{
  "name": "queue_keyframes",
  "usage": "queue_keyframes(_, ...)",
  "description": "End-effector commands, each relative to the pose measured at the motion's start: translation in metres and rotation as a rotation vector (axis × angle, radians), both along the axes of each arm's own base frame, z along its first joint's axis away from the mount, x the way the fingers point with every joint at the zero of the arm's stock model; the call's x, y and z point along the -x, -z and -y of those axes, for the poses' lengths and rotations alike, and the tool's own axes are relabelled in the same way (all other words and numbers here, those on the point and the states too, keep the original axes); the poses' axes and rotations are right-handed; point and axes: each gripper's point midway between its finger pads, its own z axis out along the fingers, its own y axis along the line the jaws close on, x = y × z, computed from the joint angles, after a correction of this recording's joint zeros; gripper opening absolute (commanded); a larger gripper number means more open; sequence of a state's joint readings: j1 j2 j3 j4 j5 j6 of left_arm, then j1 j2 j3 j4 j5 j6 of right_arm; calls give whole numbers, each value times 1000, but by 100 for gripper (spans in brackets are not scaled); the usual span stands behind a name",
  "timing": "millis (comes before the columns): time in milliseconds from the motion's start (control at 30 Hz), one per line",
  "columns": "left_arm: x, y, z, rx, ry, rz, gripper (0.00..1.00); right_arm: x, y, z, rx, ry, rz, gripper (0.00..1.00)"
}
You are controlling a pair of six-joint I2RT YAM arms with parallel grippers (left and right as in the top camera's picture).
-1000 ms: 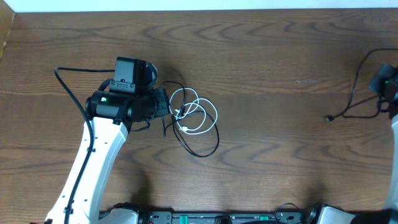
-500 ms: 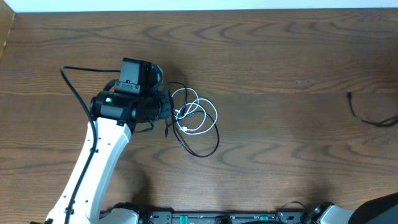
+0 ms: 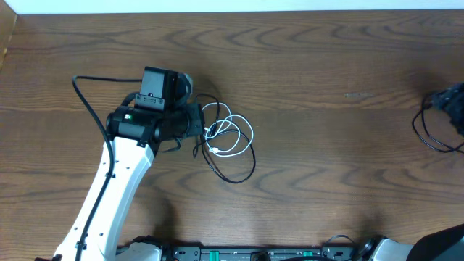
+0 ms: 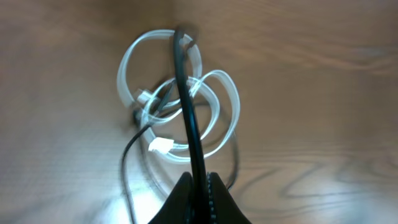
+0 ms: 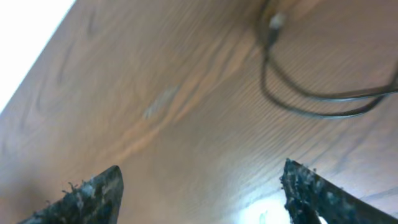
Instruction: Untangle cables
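The white cable [image 3: 230, 136] lies in loose loops on the table, tangled with a thin black cable [image 3: 239, 176] that sweeps round beneath it. In the left wrist view the white cable [image 4: 180, 106] shows its plug [image 4: 161, 145], and the black cable [image 4: 186, 106] runs straight across the loops into my left gripper [image 4: 199, 178]. This left gripper [image 3: 197, 125] is shut on the black cable at the bundle's left side. At the far right edge my right gripper [image 3: 453, 104] stands open [image 5: 202, 171] and empty above the table.
Another thin black cord [image 3: 429, 136] curls on the table under the right gripper; its loop [image 5: 311, 102] and plug end [image 5: 277, 22] lie ahead of the open fingers. The left arm's own thick cable [image 3: 90, 109] arcs to the left. The table's far edge [image 3: 232, 10] is close behind.
My right gripper has gone from shut to open, and the black cord at the right has slid further right. The left gripper edged slightly right, still shut on the black cable.
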State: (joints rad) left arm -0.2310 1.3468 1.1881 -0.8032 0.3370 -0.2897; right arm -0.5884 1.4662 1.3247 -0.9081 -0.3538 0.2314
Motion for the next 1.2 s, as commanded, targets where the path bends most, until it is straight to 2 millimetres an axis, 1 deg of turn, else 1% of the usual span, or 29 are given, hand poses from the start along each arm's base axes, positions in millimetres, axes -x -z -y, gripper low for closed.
queue_keyframes(0,2,-26,51,162,265,115,7,-9,-2,-42,-3,-222,23,82)
queue_keyframes(33,2,-37,66,210,331,164,7,-11,-3,-54,-10,-281,34,83)
queue_keyframes(133,4,-63,101,302,472,290,7,-15,-9,-99,-44,-489,89,84)
queue_keyframes(167,8,-73,119,319,531,345,7,-16,-12,-125,-42,-625,126,84)
queue_keyframes(233,17,-77,135,316,607,388,7,-16,-13,-148,-34,-724,141,84)
queue_keyframes(300,30,-77,148,303,691,414,7,-14,-12,-170,-11,-825,149,84)
queue_keyframes(367,42,-74,157,290,756,423,7,-12,-12,-189,3,-905,157,85)
queue_keyframes(433,51,-69,162,277,797,414,7,-9,-11,-209,20,-993,168,86)
queue_keyframes(533,60,-63,162,264,827,388,8,0,-10,-237,43,-1126,181,88)
queue_keyframes(600,63,-59,159,250,839,376,7,7,-9,-252,55,-1205,186,91)
queue_keyframes(667,62,-52,154,213,823,355,7,15,-8,-269,69,-1293,194,91)
queue_keyframes(933,69,-43,149,190,832,308,7,35,-7,-311,110,-1503,239,93)
queue_keyframes(1000,71,-44,150,200,839,305,7,38,-7,-317,122,-1543,253,93)
queue_keyframes(1100,81,-49,155,256,906,315,7,43,-7,-326,144,-1606,277,94)
queue_keyframes(1167,84,-51,157,271,925,320,7,46,-7,-330,156,-1641,291,94)
